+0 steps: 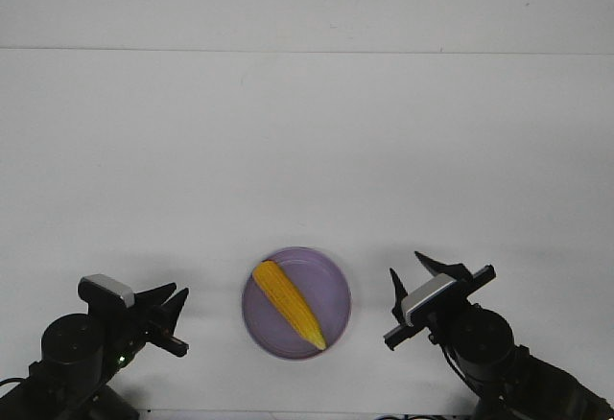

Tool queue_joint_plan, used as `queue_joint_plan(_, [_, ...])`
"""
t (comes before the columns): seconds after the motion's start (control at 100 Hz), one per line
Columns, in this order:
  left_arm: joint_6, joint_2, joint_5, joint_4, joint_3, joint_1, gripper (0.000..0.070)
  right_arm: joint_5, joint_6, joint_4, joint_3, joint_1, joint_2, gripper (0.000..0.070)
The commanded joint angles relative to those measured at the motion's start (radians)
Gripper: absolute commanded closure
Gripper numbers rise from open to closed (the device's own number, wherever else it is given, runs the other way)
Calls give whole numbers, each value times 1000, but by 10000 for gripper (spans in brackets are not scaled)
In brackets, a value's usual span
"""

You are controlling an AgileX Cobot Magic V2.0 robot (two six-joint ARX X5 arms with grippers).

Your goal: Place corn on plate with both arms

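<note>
Black left gripper (173,307) and right gripper (408,276), jaws spread, flank yellow-orange tapered corn (288,303) lying on round lavender plate (336,286); white table (307,151) around.

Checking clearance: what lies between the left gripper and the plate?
Front view: only bare white table between the left gripper and the plate.

The plate (296,303) sits on the table (307,151) near its front edge, about midway between the 2 arms. The corn (288,304) lies inside the plate, set diagonally: its blunt end points toward the back left, its tip toward the front right, near the rim. The left gripper (173,307) is to the left of the plate, apart from it. The right gripper (408,276) is to the right of the plate, just beside it, not touching. Neither holds anything. Behind the plate the table stretches back to the wall (307,3).
</note>
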Motion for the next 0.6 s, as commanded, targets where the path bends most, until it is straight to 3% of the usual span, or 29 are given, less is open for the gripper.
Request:
queue_joint_plan(0.0, [21, 3, -17, 16, 6, -5, 693, 0, 18, 16, 9, 11, -10, 678])
queue_joint_plan(0.59, [21, -9, -19, 92, 6, -5, 685, 1, 24, 57, 10, 11, -10, 684])
